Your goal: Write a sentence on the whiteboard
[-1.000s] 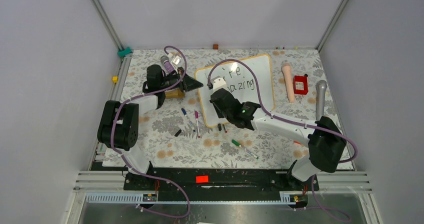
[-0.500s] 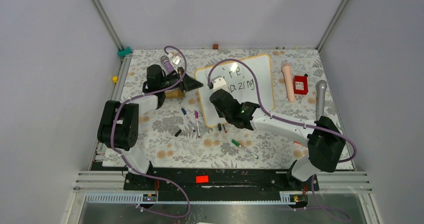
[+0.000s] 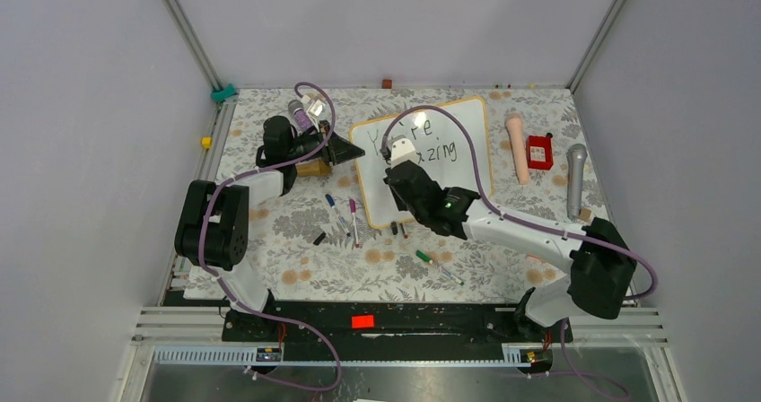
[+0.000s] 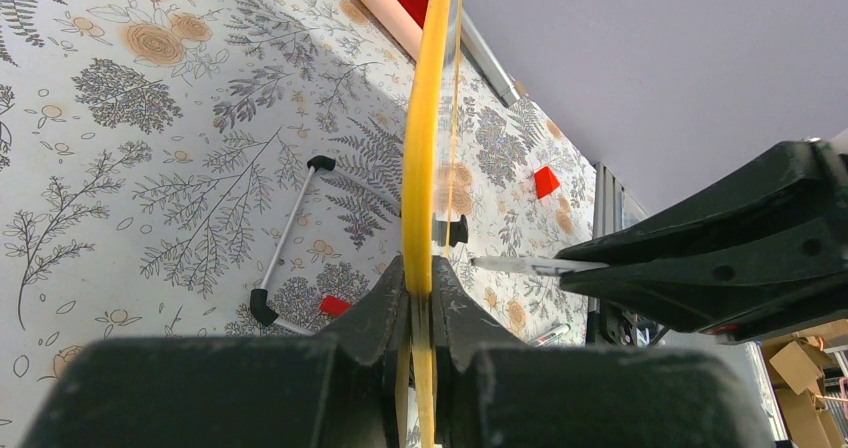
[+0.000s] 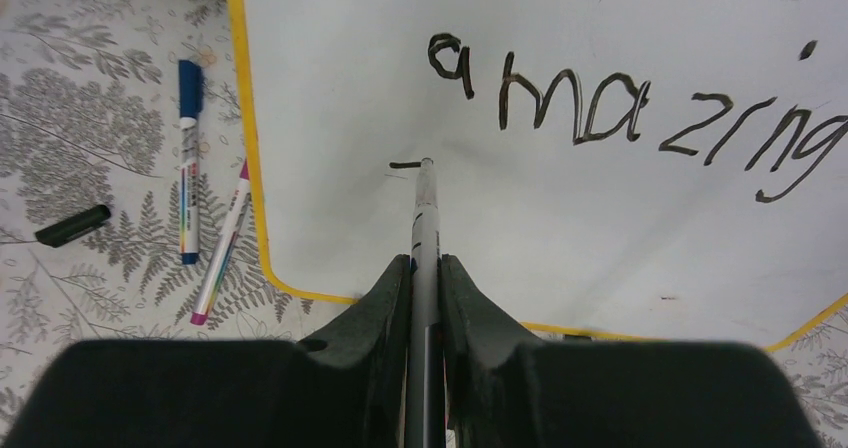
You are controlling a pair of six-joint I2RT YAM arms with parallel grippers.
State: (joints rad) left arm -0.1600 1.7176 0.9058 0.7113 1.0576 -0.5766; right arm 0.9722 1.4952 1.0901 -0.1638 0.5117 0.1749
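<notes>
Under the sentence (image 5: 640, 118), right jaws gripping a marker (image 5: 424, 213) slid rightward; left jaws clamp the whiteboard (image 3: 471, 173).

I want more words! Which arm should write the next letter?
Right: right pincer grips the slim grey marker, tip on the glossy white yellow-framed whiteboard. Left pincer clamps its edge.

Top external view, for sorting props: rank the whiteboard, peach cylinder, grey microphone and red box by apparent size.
1. whiteboard
2. peach cylinder and grey microphone, too alike to rank
3. red box
</notes>
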